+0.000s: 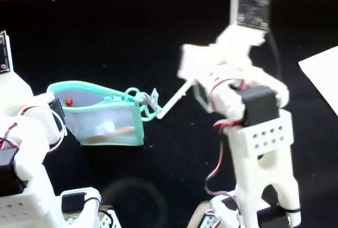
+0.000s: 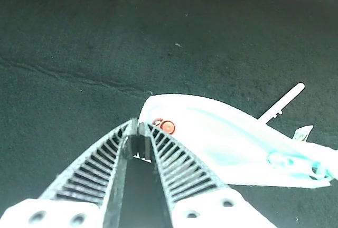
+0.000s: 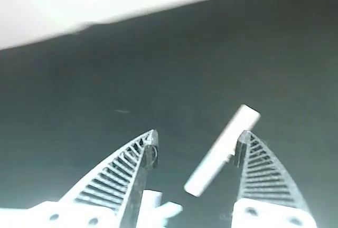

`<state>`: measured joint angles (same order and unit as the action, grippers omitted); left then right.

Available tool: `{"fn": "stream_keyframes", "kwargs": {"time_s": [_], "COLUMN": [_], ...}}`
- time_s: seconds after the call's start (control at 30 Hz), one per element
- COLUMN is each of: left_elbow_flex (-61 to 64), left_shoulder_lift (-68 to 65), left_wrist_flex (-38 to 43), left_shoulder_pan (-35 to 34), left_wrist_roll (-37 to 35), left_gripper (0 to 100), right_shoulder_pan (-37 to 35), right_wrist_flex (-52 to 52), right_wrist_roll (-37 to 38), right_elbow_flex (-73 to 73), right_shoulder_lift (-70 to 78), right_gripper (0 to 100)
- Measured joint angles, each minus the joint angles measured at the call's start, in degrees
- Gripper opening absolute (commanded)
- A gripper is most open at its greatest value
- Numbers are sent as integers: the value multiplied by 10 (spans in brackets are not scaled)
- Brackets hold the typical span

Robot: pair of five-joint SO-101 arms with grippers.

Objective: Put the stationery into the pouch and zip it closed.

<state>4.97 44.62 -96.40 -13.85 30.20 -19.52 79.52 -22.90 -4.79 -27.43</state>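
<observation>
Here left claw (image 2: 137, 125) pinches pouch (image 2: 222, 127) rim; right claw (image 3: 198, 133) agape, white stick (image 3: 222, 146) between jaws.

Mint-green trim, clear sides on pouch (image 1: 105, 117). Red tip on one item (image 1: 69, 102). White stick (image 1: 171, 101). Plain black table (image 1: 158, 38). White paper sheet (image 1: 322, 75).

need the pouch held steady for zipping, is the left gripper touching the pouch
Touching. The left wrist view shows the left gripper shut, its tips pinched on one end of the pouch with no gap.
</observation>
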Motion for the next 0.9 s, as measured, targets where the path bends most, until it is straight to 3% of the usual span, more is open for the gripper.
{"fn": "stream_keyframes", "kwargs": {"time_s": [0.1, 0.2, 0.33, 0.53, 0.9], "left_elbow_flex": [0, 0, 0, 0, 0], "left_shoulder_lift": [0, 0, 0, 0, 0], "left_wrist_flex": [0, 0, 0, 0, 0], "left_shoulder_pan": [0, 0, 0, 0, 0], "left_wrist_roll": [0, 0, 0, 0, 0], "left_gripper": [7, 7, 7, 7, 7], "right_shoulder_pan": [52, 62, 62, 16, -19], "right_wrist_flex": [-3, -71, -204, -304, -419], "right_wrist_roll": [0, -10, -98, -214, -237], "right_elbow_flex": [81, 180, 259, 276, 276], "right_shoulder_lift": [4, 25, 69, 163, 316], "right_gripper": [238, 238, 238, 238, 238]}}
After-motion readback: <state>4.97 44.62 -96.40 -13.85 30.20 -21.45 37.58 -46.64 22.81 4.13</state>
